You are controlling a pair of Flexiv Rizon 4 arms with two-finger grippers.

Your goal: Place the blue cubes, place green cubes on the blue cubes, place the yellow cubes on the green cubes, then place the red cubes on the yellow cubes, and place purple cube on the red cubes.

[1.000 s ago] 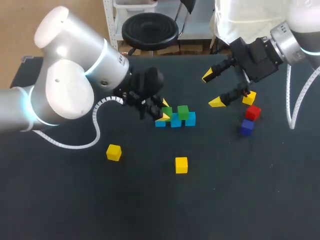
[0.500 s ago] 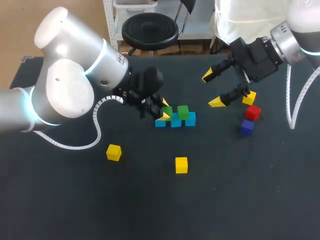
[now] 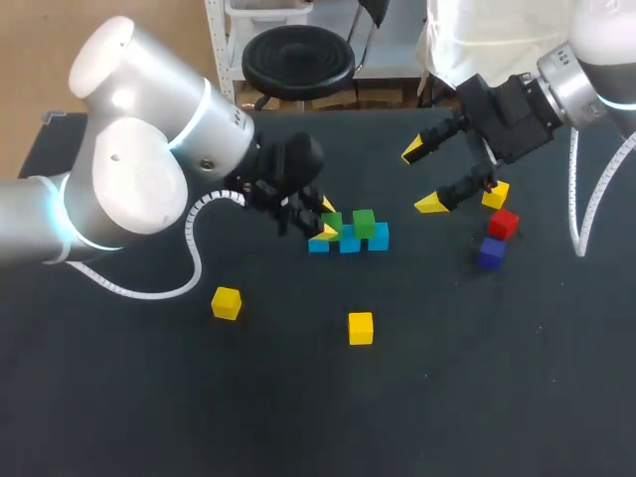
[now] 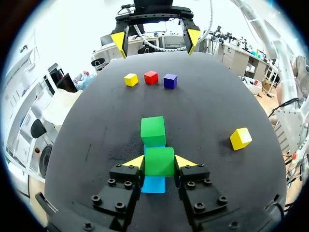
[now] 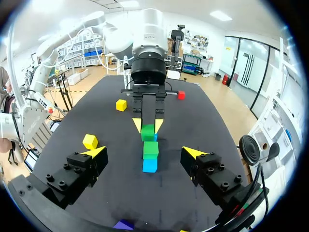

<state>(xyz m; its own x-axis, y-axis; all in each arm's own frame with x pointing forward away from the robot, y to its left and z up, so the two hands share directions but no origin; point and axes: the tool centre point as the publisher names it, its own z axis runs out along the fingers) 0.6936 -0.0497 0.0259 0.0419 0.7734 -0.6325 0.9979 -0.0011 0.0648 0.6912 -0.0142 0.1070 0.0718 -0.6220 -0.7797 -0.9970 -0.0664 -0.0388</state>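
Even overhead light falls on the matte black table (image 3: 447, 397), which returns almost no glare, and a yellow cube (image 3: 361, 327) throws barely any shadow. The glossy white shell of the left arm (image 3: 129, 149) catches soft highlights, while the room beyond washes out bright in the left wrist view

The table (image 3: 447, 397) had a dark, matt top, finely speckled and without shine. The left arm (image 3: 129, 169) and right arm (image 3: 596, 60) wore smooth, glossy silver-white shells that caught the light. A white cable (image 3: 214, 202) on the left arm looked ribbed. The left gripper (image 4: 160, 162) had matt black finger blocks set with dull bolt heads, and smooth yellow tips that looked like plastic. The green cube (image 4: 159, 166) was smooth, evenly matt and plastic-looking, like the yellow cube (image 4: 240, 138).
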